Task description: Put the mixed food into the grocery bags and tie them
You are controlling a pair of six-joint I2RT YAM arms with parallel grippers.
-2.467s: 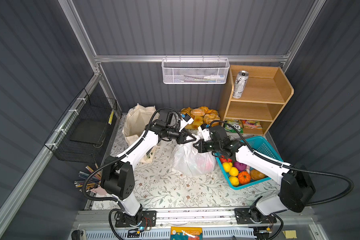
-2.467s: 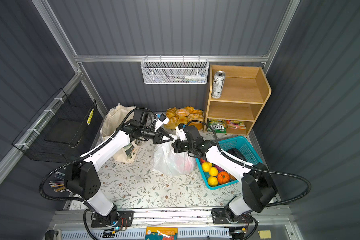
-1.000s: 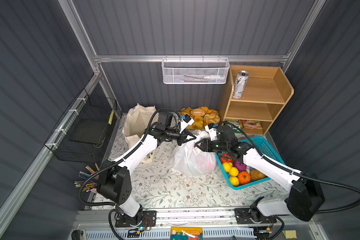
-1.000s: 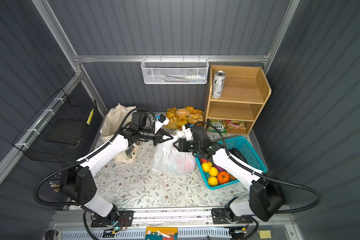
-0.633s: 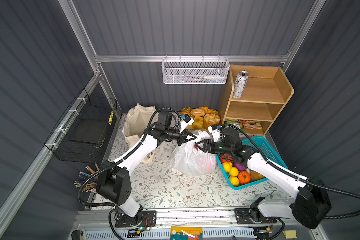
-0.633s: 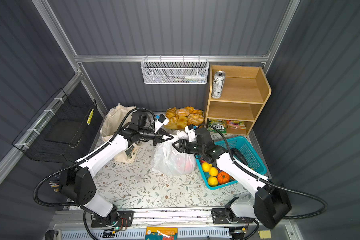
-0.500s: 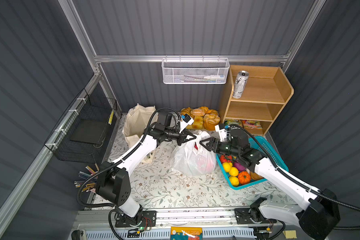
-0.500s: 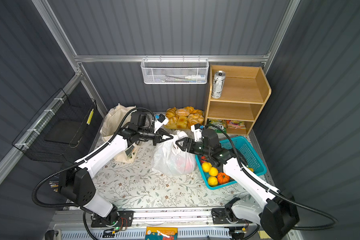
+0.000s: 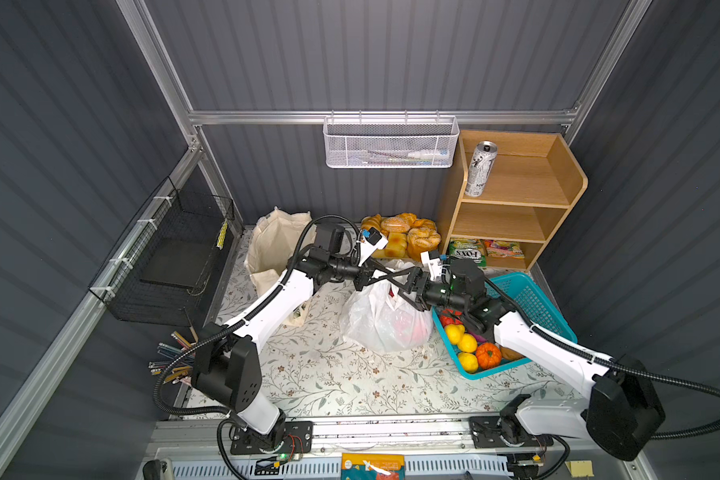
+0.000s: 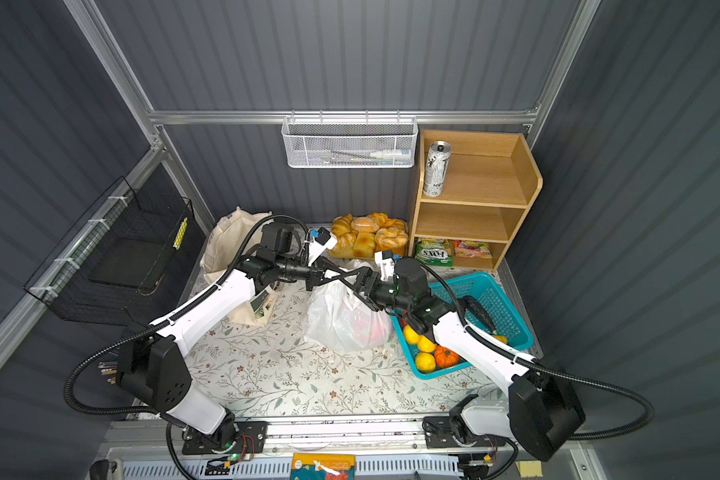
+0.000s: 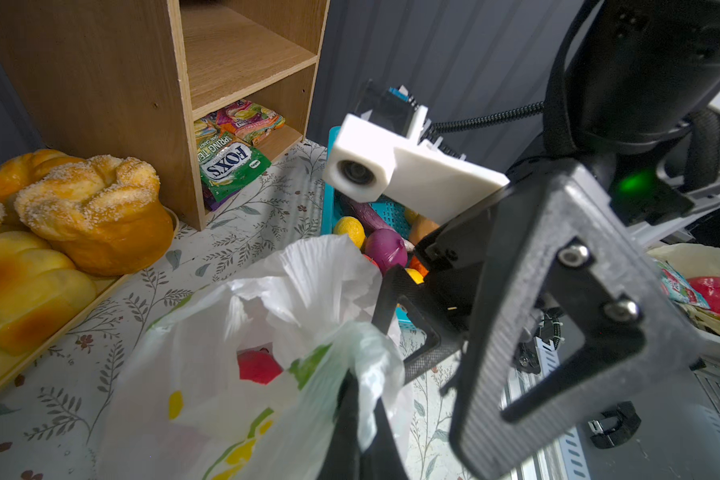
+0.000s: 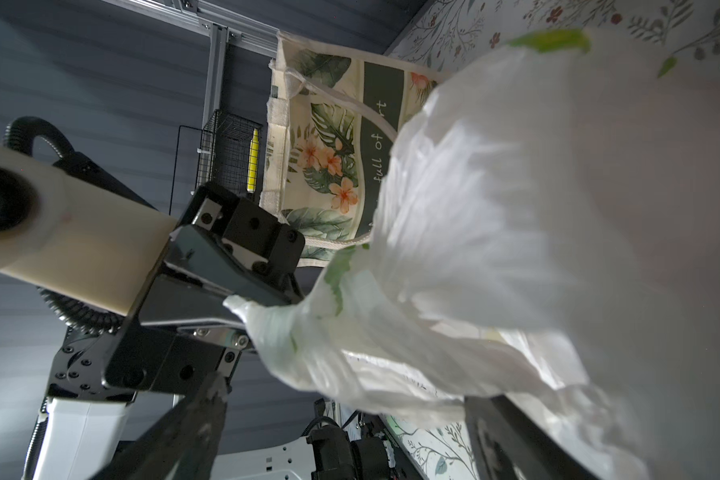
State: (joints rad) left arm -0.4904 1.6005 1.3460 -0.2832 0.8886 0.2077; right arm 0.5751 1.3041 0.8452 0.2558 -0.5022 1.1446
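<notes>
Two arms, two bags on the table. We note the plastic bag (image 9: pixel 375 328) standing mid-table on the floral cloth (image 9: pixel 329 374), touching the basket (image 9: pixel 535 301) on its right. The left gripper (image 9: pixel 377 275) is pressed together, pinching one twisted handle of that bag; the right wrist view shows white plastic clamped at its tips (image 12: pixel 235 307). The right gripper (image 9: pixel 393 284) has both fingers spread wide, with the bag's bunched top lying between them and not clamped. We cannot tell whether either finger touches the plastic. One red dragon fruit (image 11: pixel 258 365) shows through the bag's mouth; we cannot count any others inside. One tote (image 9: pixel 271 249) slumps at the back left, behind the left arm, apart from the plastic bag. One can (image 9: pixel 480 168) stands upright on the top level of the three-level shelf (image 9: pixel 516 185). Two sweet packets (image 9: pixel 466 251) lie on the lowest level. In the basket we count three yellow fruits (image 9: pixel 467 343) and one pumpkin (image 9: pixel 488 355).
</notes>
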